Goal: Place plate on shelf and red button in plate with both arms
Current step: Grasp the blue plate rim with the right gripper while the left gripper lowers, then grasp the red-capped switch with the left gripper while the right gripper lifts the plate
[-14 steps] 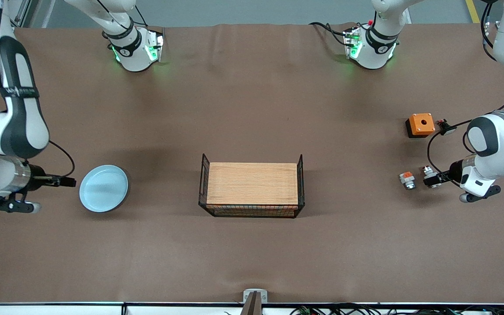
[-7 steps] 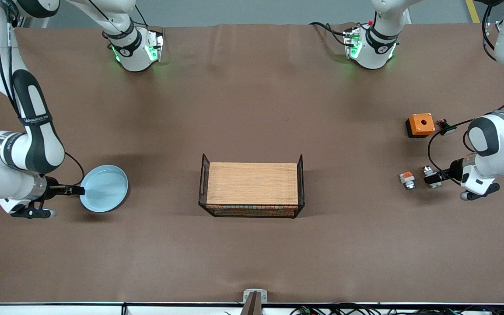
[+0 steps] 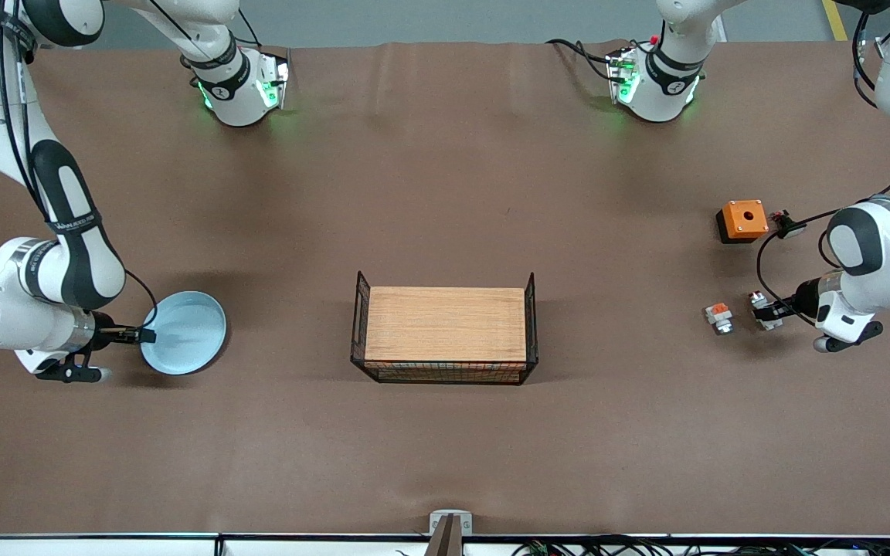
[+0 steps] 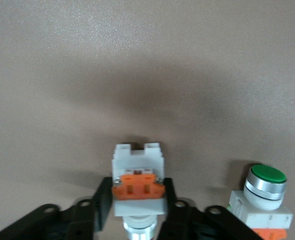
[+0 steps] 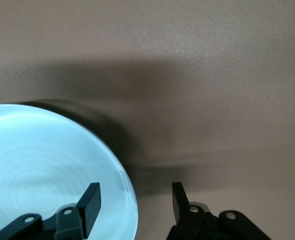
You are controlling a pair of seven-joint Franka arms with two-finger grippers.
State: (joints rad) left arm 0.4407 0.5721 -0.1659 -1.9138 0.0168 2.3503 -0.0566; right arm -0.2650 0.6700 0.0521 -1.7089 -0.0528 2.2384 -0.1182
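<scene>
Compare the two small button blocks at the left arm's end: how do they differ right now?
The red button is pinched in the left pincer; the green-capped block stands free beside it. The red button shows white housing and an orange square; the other shows a green cap on a metal ring. Both have white-and-orange bodies.

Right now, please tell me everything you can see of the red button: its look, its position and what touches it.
The red button is a small white block, plastic by its look, with an orange square piece on its middle, a notch at one end and a silvery ribbed part at the other. It sits low at the table toward the left arm's end, beside a similar part with a green cap. The left gripper is shut on it, one black finger on each side.
</scene>
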